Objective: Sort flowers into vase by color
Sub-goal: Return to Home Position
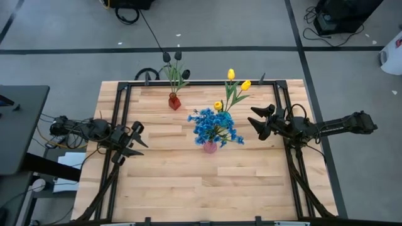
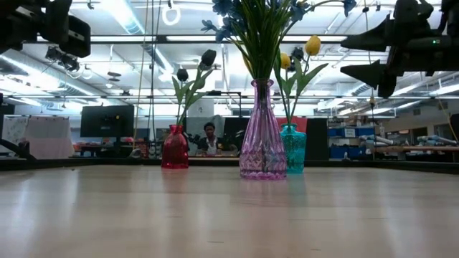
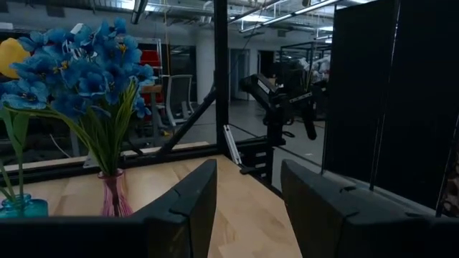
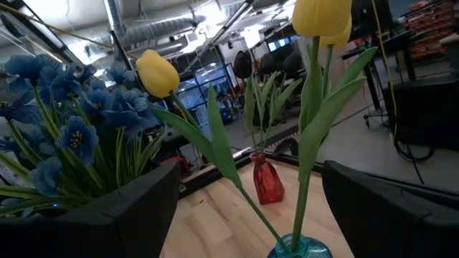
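Blue flowers (image 1: 215,127): a big bunch. They stand up in the violet glass vase (image 2: 262,136), near the middle of the tabletop (image 1: 188,182).
Yellow tulips (image 1: 231,74): three of them, in the teal vase (image 2: 292,148). This vase is just behind the violet one, at about 1 o'clock from it. The tulips lean out toward 1 o'clock.
Dark tulips (image 1: 171,56): in the small red vase (image 1: 174,101). It stands at 11 o'clock from the violet vase, well apart from it and close to the far edge.
Left tool (image 1: 141,137): up in the air at 9 o'clock from the blue flowers, well apart from them. Its two fingers are partly open and hold nothing.
Right tool (image 1: 253,122): up in the air at 3 o'clock from the blue flowers, near them but not touching. Its fingers are spread wide with nothing held. In the right wrist view the yellow tulips show through the gap.
Person (image 2: 209,136): sits far back in the room behind the tabletop, seen between the red vase and the violet vase.
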Available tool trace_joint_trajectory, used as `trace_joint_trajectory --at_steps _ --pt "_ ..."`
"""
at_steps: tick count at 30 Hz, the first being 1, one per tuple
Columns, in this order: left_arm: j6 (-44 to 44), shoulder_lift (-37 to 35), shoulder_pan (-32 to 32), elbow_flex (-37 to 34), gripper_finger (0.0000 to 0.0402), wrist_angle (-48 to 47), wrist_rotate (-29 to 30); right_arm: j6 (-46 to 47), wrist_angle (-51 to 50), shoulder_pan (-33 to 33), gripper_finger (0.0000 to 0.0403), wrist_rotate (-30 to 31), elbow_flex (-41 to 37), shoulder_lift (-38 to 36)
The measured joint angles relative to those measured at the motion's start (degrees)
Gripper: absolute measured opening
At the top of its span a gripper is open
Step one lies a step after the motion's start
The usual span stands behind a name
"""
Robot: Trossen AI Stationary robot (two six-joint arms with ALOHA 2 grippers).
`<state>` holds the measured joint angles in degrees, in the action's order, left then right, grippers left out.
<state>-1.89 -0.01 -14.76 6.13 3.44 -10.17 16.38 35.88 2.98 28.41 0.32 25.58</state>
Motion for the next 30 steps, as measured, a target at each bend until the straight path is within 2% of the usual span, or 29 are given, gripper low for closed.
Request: trace_joint_trajectory --at_steps 30 --pt "0.1 0.0 0.0 0.0 0.0160 0.0 0.0 0.0 0.0 0.0 0.0348 0.0 0.0 0.0"
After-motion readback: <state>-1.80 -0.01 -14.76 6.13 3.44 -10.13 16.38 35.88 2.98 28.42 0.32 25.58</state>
